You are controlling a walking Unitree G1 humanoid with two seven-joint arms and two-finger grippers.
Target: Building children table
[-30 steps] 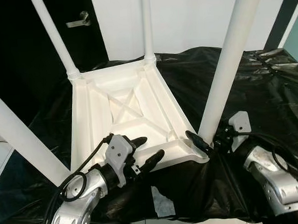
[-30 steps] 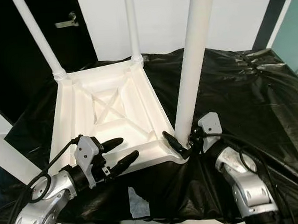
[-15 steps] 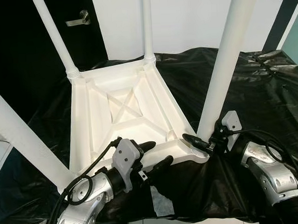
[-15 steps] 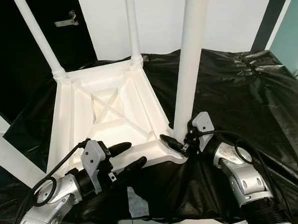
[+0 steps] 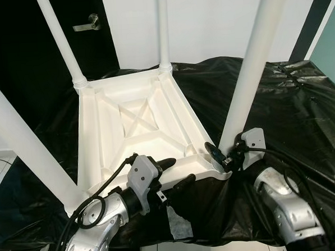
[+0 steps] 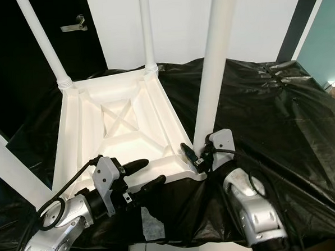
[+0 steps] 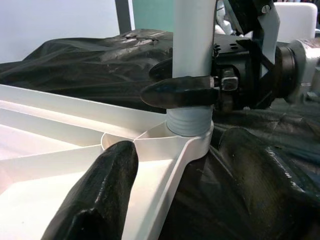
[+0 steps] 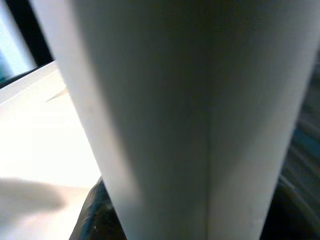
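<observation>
Upturned white children's table (image 5: 134, 127) on black sheeting (image 5: 301, 107), right gripper (image 5: 224, 156) fingers clasping near leg (image 5: 249, 70) base at 4 o'clock, left gripper (image 5: 173, 173) fingers spread astride near rim, leg tops cut off

head cams: high, fwd-down | wrist cams: close-up | shared: near-right leg (image 5: 241, 93)

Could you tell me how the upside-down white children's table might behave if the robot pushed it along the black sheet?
The table looks like moulded plastic, so probably light and stiff. With four long legs up, it may tip. The black plastic sheet would likely bunch.
</observation>
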